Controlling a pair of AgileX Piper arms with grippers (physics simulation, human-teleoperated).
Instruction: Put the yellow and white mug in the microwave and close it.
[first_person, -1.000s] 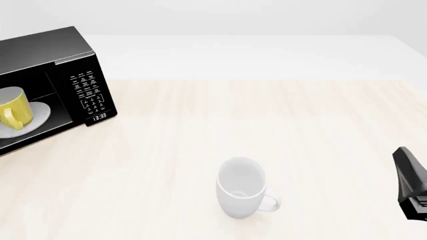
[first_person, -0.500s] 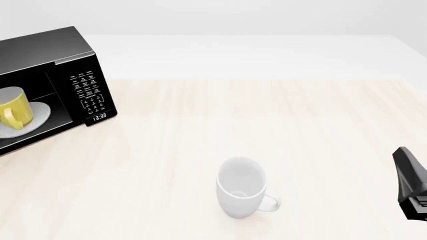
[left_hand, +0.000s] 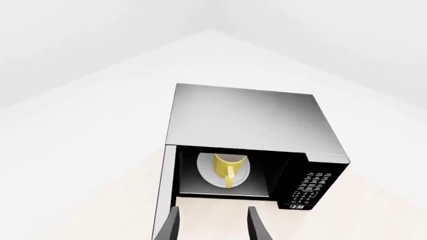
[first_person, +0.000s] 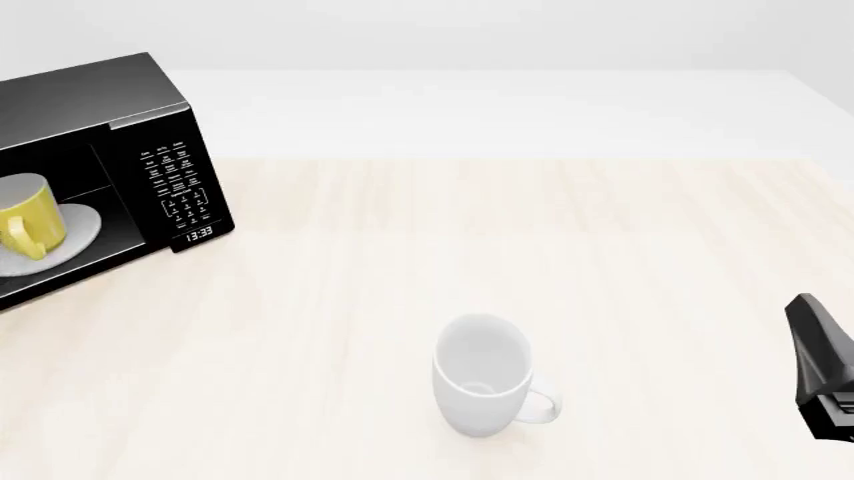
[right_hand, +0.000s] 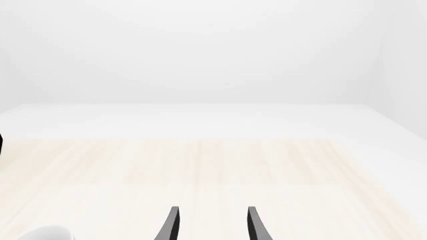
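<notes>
Nearest the camera, lower right of the front frame: right claw (first_person: 825, 375), dark, only partly in view; its own wrist camera shows the fingers parted with nothing between them.

Lower centre of the front frame: white mug (first_person: 483, 375), larger, upright on the bench (first_person: 534, 230), handle turned right. Not part of the task; well apart from the oven and, by my reading, no obstacle to it.

Left claw (left_hand: 212, 225): seen only from its wrist camera, two fingers parted and empty, poised above and in front of the open cavity.

Far left of the front frame: microwave (first_person: 120, 150), black, keypad and clock facing out. Door (left_hand: 163, 200) swung open, seen edge-on at the lower left of the left wrist frame. Yellow and white mug (first_person: 24, 218) sits upright on the white turntable plate (first_person: 80, 228) inside.

Step in hand, as judged: placing done, closing remains. Next move calls for the left claw to get behind the door and push it shut.
</notes>
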